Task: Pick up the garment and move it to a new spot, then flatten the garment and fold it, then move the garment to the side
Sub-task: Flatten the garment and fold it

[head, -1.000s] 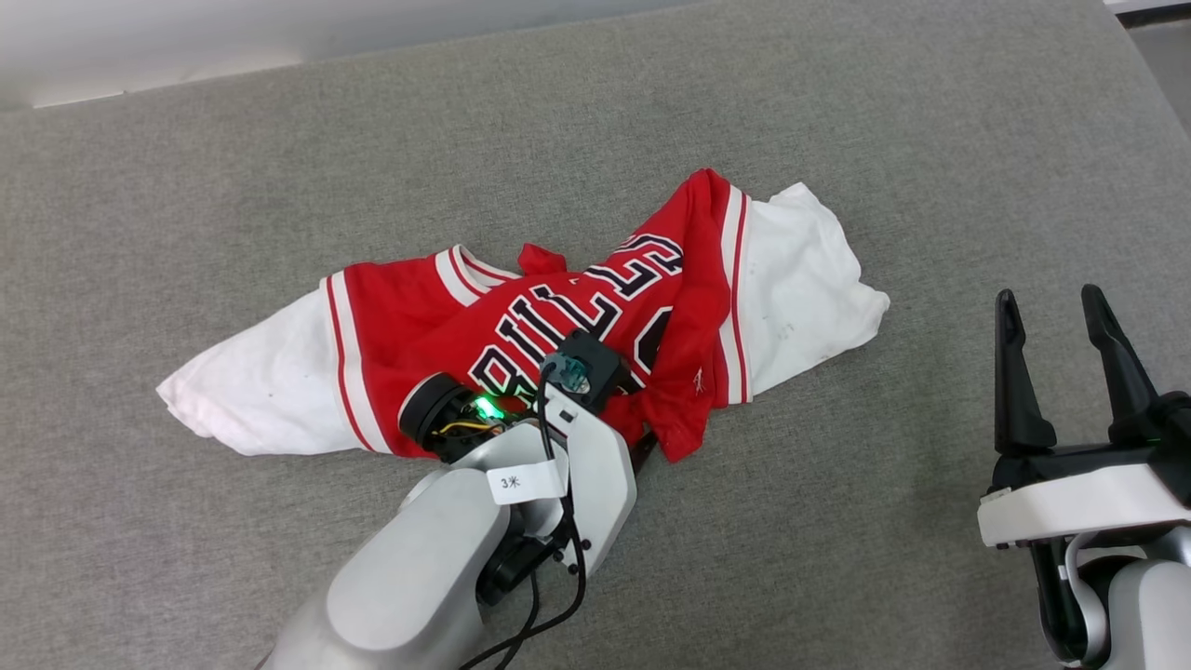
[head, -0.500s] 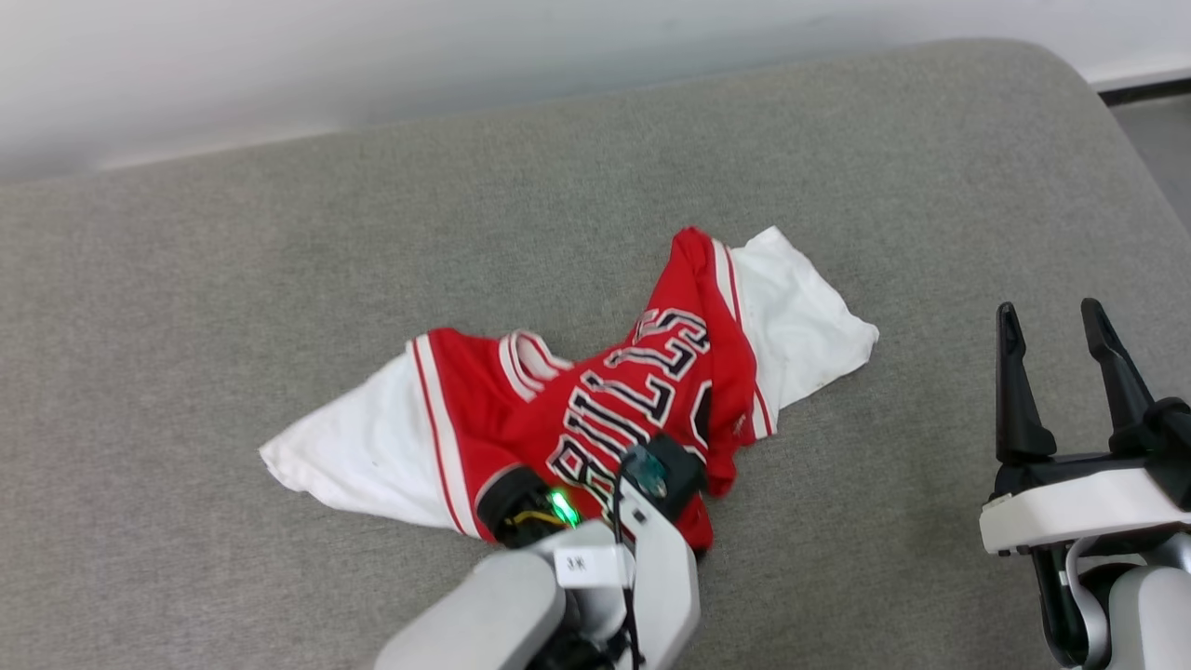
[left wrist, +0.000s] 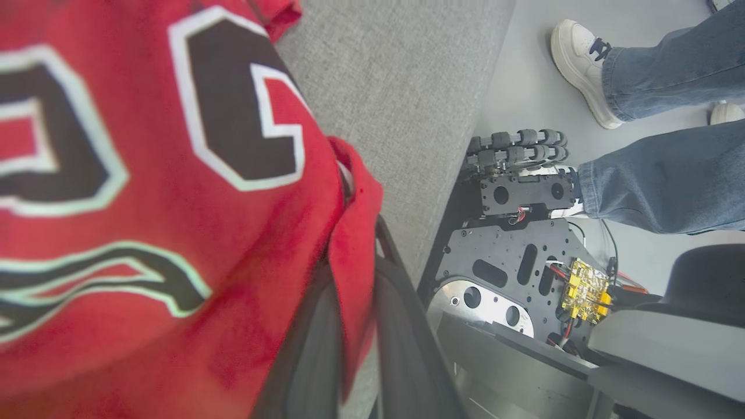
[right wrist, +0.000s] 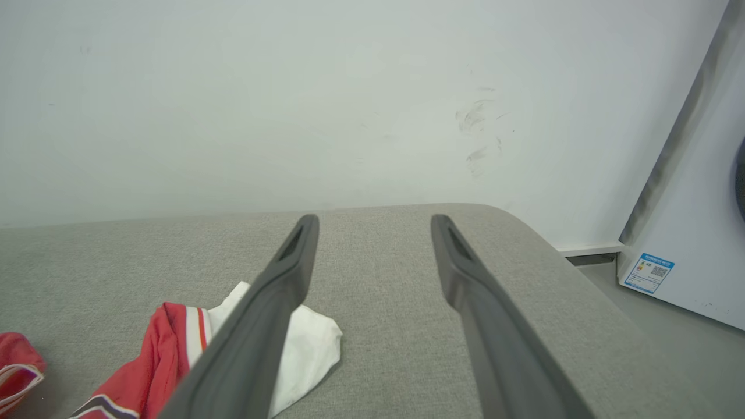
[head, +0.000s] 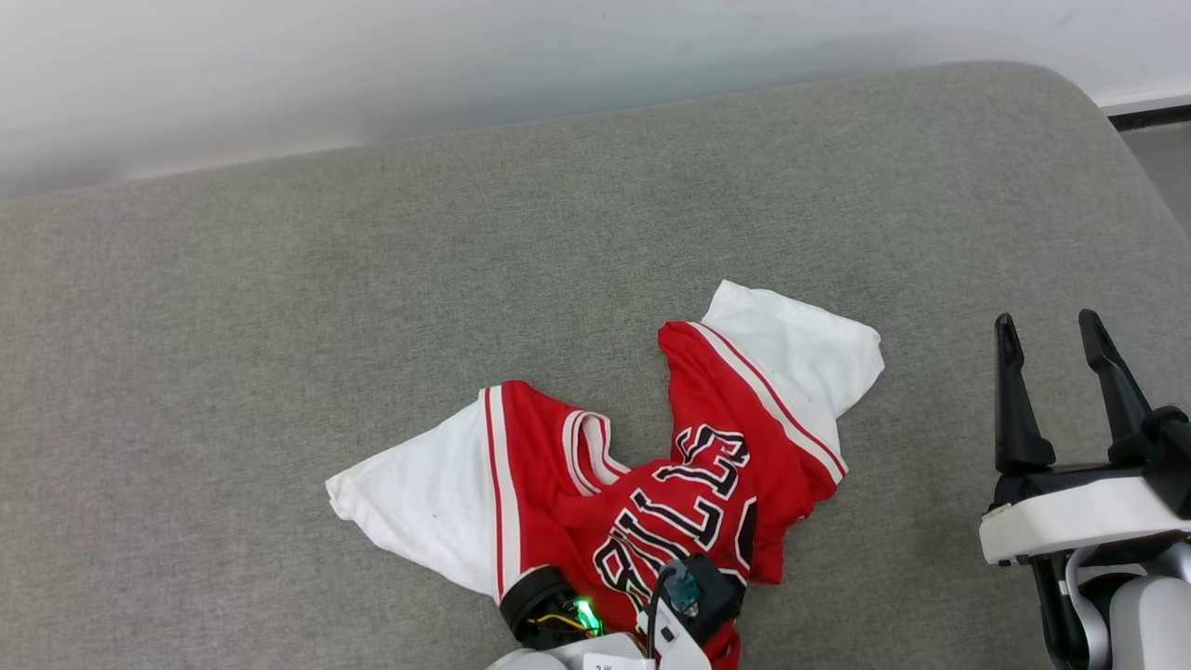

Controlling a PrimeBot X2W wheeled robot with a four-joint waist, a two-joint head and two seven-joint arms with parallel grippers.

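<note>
Left wrist view shows the left pincer (left wrist: 349, 273) clamped on a red fold of the garment (left wrist: 174, 203), while the head view gives part of it, crumpled on the grey bench (head: 279, 279), well left of the right pincer (head: 1046, 321), whose fingers stand apart and empty.

Red shirt (left wrist: 174, 244) covers frame left; left gripper (left wrist: 356, 256), bottom ctr, pinches its edge. Grey cushion (left wrist: 396, 87) top ctr; person's jeans (left wrist: 657, 174) & white shoe (left wrist: 576, 64) upper right.
</note>
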